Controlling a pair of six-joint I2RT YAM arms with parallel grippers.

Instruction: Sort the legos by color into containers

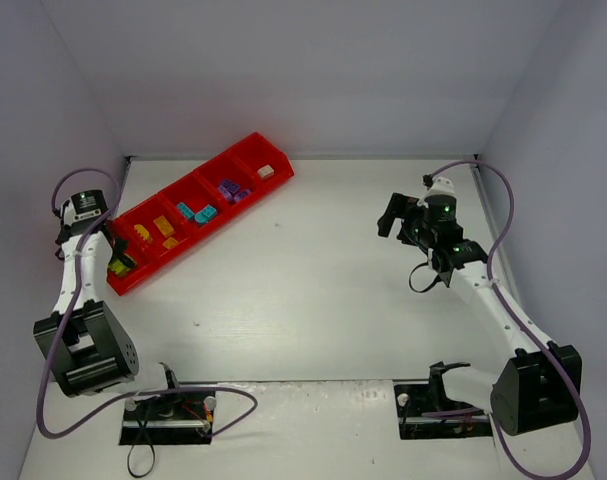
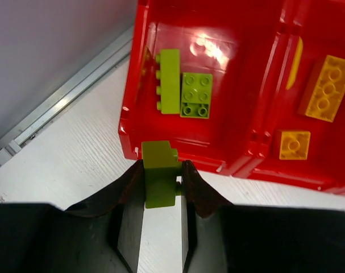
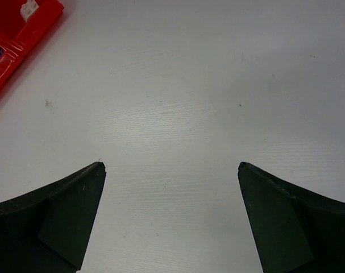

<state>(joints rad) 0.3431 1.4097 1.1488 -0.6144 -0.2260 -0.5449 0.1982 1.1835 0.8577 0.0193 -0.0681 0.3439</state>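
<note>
My left gripper (image 2: 162,168) is shut on a lime green lego (image 2: 159,173) and holds it just at the near rim of the red tray (image 2: 178,153), beside the end compartment. Two more lime green legos (image 2: 181,91) lie in that compartment. Yellow-orange legos (image 2: 325,88) lie in the second compartment. In the top view the tray (image 1: 245,146) also holds teal-blue (image 1: 197,213), purple (image 1: 229,190) and white (image 1: 266,171) legos, one colour per compartment. My right gripper (image 3: 171,166) is open and empty above bare table, far right of the tray (image 1: 403,216).
The left side wall and a metal rail (image 2: 64,96) run close to the tray's left end. White side walls enclose the table. A tray corner (image 3: 19,34) shows at the top left of the right wrist view.
</note>
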